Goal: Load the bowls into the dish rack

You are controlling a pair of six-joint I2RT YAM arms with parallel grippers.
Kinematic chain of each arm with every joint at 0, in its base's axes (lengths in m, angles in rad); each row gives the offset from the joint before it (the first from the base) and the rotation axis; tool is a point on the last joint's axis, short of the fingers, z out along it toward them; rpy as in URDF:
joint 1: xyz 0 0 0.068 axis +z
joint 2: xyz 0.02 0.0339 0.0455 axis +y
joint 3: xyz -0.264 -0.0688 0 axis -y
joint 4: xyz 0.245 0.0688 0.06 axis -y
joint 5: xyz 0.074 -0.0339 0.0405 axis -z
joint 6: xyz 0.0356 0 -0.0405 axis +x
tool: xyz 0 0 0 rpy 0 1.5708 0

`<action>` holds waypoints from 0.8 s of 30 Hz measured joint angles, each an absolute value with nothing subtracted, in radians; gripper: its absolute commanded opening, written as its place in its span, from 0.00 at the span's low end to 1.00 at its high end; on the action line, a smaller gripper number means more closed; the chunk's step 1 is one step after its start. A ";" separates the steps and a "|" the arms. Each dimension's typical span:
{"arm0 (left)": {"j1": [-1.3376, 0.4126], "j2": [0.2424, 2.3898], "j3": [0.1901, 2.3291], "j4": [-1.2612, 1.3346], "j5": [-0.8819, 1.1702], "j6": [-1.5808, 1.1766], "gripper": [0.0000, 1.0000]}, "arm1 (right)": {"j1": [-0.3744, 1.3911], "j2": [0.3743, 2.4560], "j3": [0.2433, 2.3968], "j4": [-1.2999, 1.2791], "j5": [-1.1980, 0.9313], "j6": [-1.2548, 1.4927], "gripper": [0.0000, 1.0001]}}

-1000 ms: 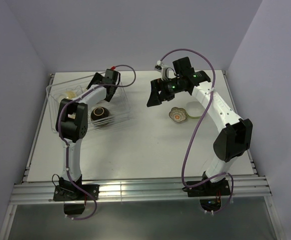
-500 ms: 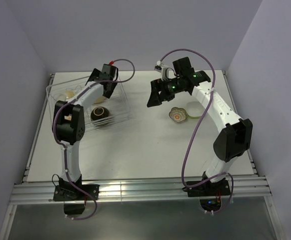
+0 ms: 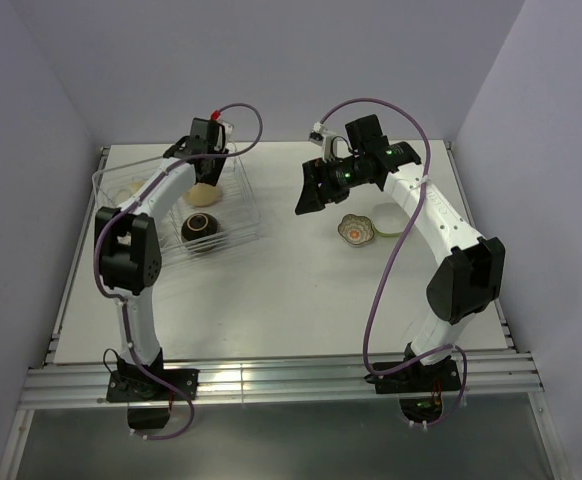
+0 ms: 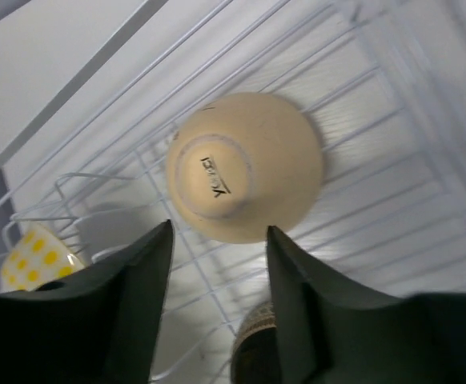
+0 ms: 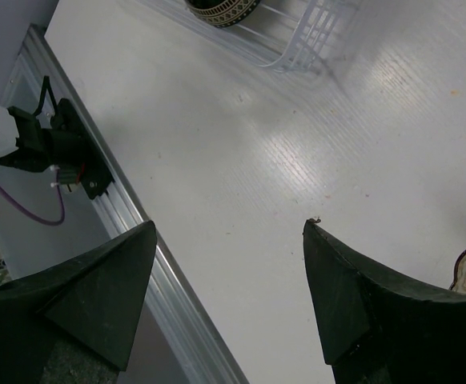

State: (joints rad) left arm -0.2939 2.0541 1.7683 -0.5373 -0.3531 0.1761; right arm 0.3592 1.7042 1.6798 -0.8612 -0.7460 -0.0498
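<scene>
Lifting the left gripper (image 4: 218, 230) up and away, its fingers closing and gripping nothing, seems the right way to finish this step. The tan-orange round bowl (image 4: 245, 164) lies upside down on the floor of the clear wire dish rack (image 3: 253, 215), directly under the jaws, and any sideways drift could catch a wire or nudge it. In the overhead view the rack sits at ten o'clock on the white table (image 3: 271, 290), with the glossy dark brown bowl (image 3: 200, 226) at six o'clock from the tan one. The right gripper (image 5: 229, 226) hovers spread and empty. The small scalloped patterned bowl (image 3: 355, 229) stands on the table at four o'clock from it and is probably the next pick. A lime-green bowl (image 3: 383, 224) peeks out behind that arm. Only the left wrist view shows the tan bowl's foot ring and a white bowl with yellow-orange dots (image 4: 37, 254) at eight o'clock. Only the right wrist view shows nothing lying between that gripper's fingers.
</scene>
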 measured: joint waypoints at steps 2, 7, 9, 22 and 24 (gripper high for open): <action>-0.292 2.024 1.763 -0.536 -0.290 0.157 0.39 | 0.359 1.704 1.679 -0.861 -0.746 -0.050 0.79; -0.291 1.964 1.787 -0.546 -0.148 0.091 0.07 | 0.359 1.704 1.676 -0.861 -0.746 -0.050 0.75; -0.289 1.970 1.816 -0.550 -0.101 0.060 0.06 | 0.359 1.704 1.676 -0.861 -0.746 -0.049 0.75; -0.228 2.186 1.924 -0.591 0.019 -0.154 0.11 | 0.350 1.704 1.647 -0.862 -0.740 -0.046 0.75; -0.219 2.211 1.934 -0.600 0.015 -0.176 0.20 | 0.348 1.704 1.642 -0.862 -0.733 -0.045 0.76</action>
